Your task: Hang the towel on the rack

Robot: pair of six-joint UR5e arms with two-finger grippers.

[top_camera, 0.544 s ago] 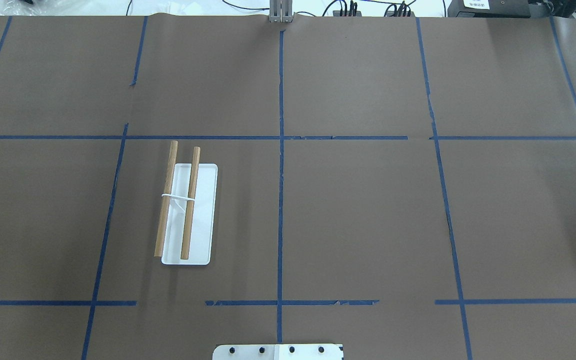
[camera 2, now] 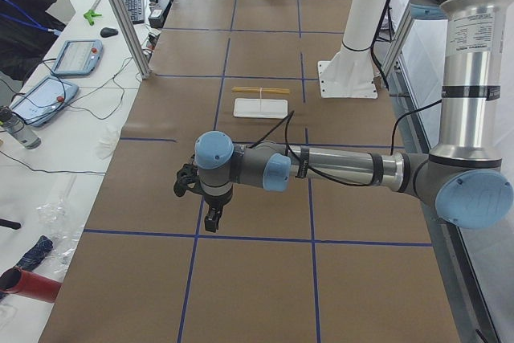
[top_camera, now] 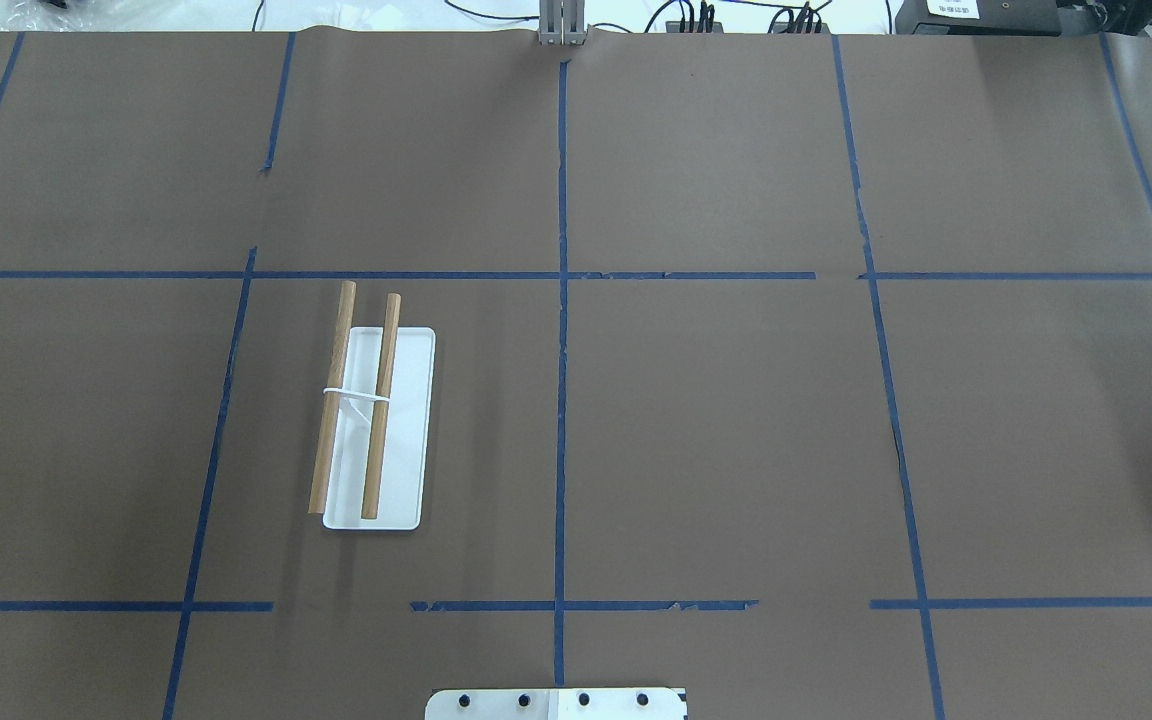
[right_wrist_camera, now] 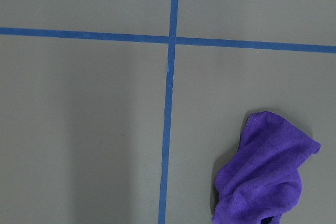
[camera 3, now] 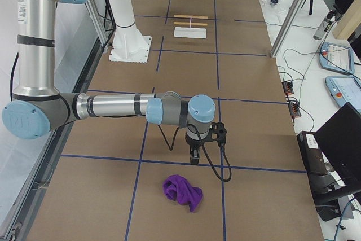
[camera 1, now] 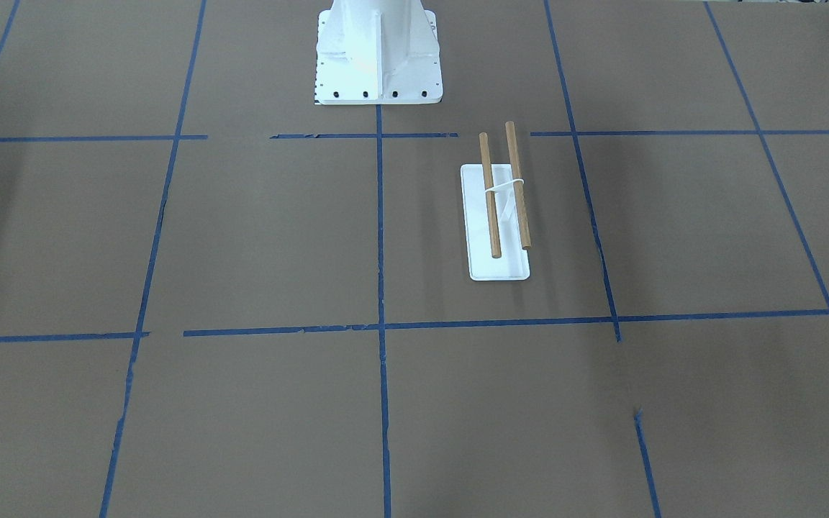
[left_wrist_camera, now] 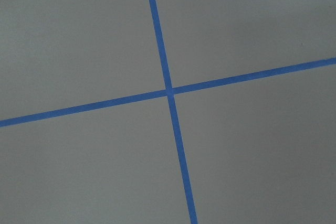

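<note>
The rack [top_camera: 404, 430] sits on the robot's L side, its 2 long sticks [top_camera: 381, 400] pointing away from the robot. The purple towel [camera 3: 182, 192] lies bunched up at the R end. L arm [camera 2: 345, 168] & R arm [camera 3: 113, 107] reach out flat. L gripper [camera 2: 211, 222] & R gripper [camera 3: 194, 158] point down; can't tell if open or closed.

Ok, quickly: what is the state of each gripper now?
Left gripper: seen only from the side, cannot tell.
Right gripper: cannot tell either; the towel lies apart from it.
</note>
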